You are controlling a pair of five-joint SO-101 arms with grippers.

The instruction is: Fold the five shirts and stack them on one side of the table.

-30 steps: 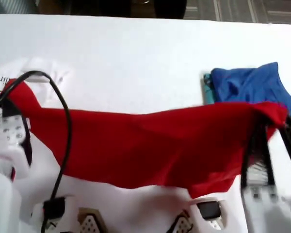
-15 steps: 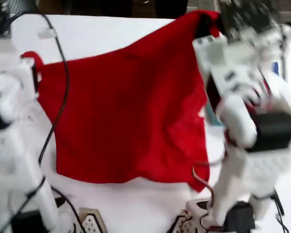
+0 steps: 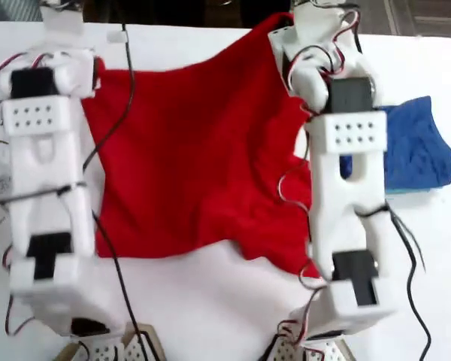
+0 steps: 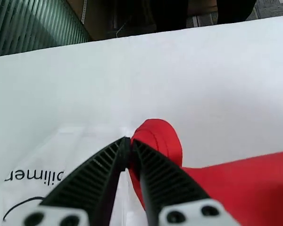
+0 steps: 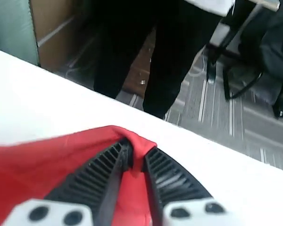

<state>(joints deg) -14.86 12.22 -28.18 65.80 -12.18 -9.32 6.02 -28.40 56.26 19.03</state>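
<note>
Holds the red shirt point(image 3: 203, 165) by its two far corners, spread over the white table point(image 3: 218, 301). Pinches one bunched corner in the left gripper point(image 4: 128, 142), the other in the right gripper point(image 5: 133, 147), fingers pressed together on cloth. Has a folded blue shirt point(image 3: 417, 147) lying just beside.

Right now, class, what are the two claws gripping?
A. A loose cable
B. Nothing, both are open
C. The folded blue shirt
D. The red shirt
D: the left claw and the right claw are each shut on a bunched bit of the red shirt, which lies spread between the two arms.
</note>
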